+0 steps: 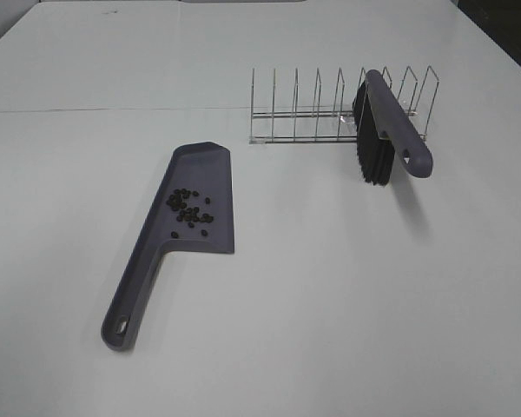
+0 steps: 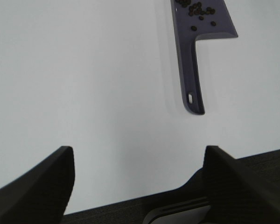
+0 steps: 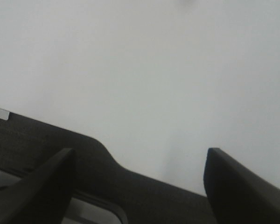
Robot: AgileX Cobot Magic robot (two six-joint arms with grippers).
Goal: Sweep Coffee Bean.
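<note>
We are looking at a scene where the sweeping seems finished, as far as we can judge: the coffee bean (image 1: pixel 189 209) cluster is lying on the blade of the purple dustpan (image 1: pixel 198 195), and we are finding no strays on the tabletop (image 1: pixel 347 295) around it. The brush (image 1: pixel 382 130) is sitting in the wire rack (image 1: pixel 317 111), bristles down, well apart from the dustpan. Nothing seems left, unless the beans must be tipped out.

Counting, we are seeing one dustpan, one brush, one rack and about twenty beans, too small to number exactly.

The left hand (image 2: pixel 139 175) is hanging spread and empty near the tabletop's edge; the right hand (image 3: pixel 139 179) is likewise spread, holding nothing.
</note>
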